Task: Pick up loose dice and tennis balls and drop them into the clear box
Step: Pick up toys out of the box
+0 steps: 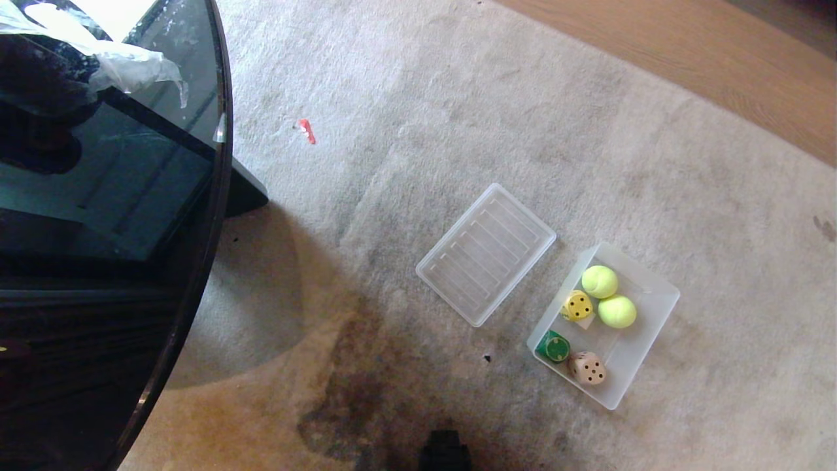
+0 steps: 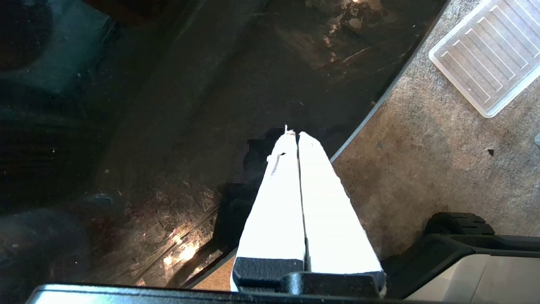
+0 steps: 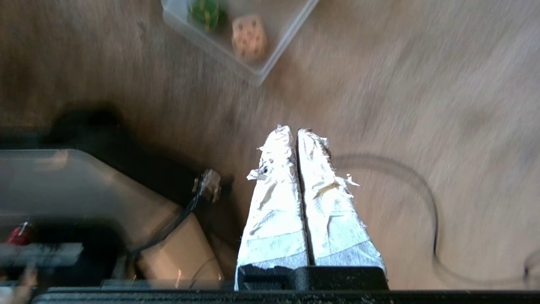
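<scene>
The clear box [image 1: 657,314] lies on the carpet to my right. Inside it are two tennis balls [image 1: 599,281] [image 1: 617,311], a yellow die [image 1: 577,305], a dark green die [image 1: 554,346] and a tan die [image 1: 588,367]. No red die shows. In the right wrist view the box corner [image 3: 253,71] shows with the green die [image 3: 205,12] and the tan die [image 3: 249,37]. My right gripper [image 3: 296,131] hangs shut and empty above bare carpet, short of the box. My left gripper [image 2: 296,135] is shut and empty over the dark table's edge. Neither arm shows in the head view.
A flat ribbed translucent lid [image 1: 486,252] lies on the carpet left of the box. A round dark glass table [image 1: 111,216] fills the left side, with crumpled plastic [image 1: 124,65] on it. A small red scrap [image 1: 307,130] lies on the carpet. Wooden floor [image 1: 706,59] runs at the far right.
</scene>
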Robot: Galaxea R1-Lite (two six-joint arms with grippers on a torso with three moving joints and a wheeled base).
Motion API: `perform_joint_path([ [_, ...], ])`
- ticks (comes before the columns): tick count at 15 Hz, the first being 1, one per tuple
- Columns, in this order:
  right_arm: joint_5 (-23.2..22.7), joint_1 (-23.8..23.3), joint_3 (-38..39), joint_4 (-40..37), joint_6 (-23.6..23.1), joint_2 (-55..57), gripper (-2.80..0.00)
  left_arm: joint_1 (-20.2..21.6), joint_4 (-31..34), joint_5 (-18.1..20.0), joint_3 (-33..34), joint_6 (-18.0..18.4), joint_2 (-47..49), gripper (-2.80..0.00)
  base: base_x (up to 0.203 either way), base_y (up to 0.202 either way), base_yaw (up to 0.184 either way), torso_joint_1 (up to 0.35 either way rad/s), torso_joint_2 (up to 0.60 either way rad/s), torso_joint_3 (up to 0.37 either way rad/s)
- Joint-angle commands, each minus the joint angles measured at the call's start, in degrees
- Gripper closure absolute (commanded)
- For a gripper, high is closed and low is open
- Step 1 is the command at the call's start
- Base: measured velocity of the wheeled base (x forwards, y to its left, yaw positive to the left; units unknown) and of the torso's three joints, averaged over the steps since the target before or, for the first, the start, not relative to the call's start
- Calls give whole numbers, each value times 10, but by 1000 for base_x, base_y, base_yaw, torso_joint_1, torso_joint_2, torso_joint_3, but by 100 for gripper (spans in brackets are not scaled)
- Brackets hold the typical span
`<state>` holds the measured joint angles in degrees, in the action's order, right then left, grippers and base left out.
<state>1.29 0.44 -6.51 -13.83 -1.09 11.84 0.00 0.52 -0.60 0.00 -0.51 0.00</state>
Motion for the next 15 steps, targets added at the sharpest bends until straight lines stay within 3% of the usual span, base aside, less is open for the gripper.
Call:
perform_joint_path([
  [1,-8,-7,12,-2,-12,-99,0,0,0,0,0,0,1,0,0,0,0,0,0,0],
  [15,-16,-6,14,0,-18,-118,0,0,0,0,0,0,0,0,0,0,0,0,0,0],
])
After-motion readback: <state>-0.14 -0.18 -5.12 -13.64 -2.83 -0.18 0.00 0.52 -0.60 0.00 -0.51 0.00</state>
